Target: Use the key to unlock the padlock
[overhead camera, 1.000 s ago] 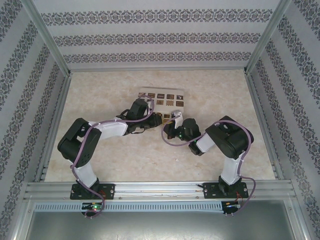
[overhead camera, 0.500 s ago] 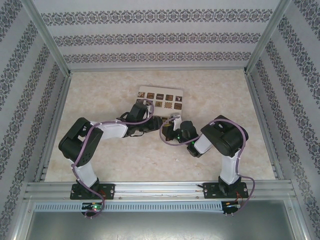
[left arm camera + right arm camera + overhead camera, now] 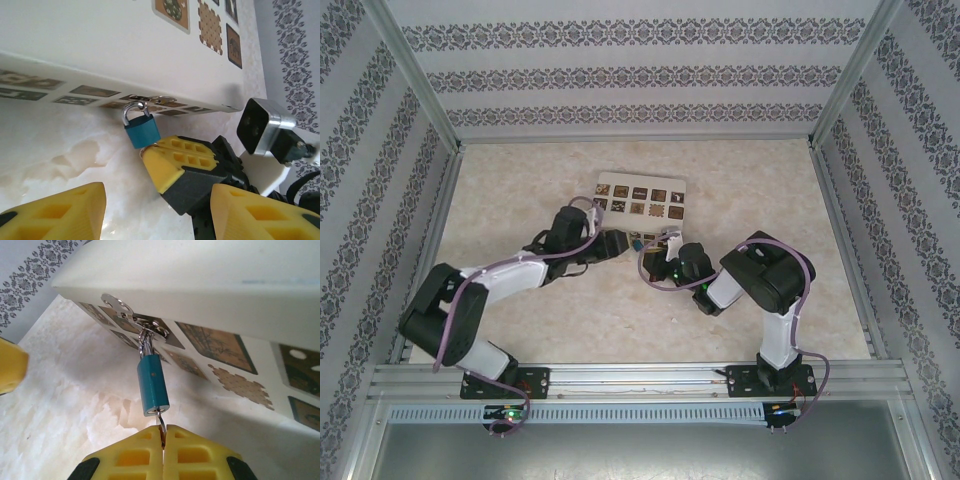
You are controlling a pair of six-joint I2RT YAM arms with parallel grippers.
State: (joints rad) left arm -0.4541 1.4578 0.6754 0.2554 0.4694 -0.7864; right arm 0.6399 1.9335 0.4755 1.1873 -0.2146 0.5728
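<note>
The teal padlock (image 3: 152, 390) hangs by its shackle from the hasp (image 3: 134, 315) on the white box (image 3: 210, 275), just above the marble surface (image 3: 55, 390). The key (image 3: 161, 427) runs up into its underside, and the right gripper (image 3: 163, 434) has its jaws clamped on it. Over the last second the left gripper (image 3: 611, 243) has drawn back from the lock, and its jaws now stand apart. To my eye the lock hangs unsteadied, so the coming turn may twist it.
</note>
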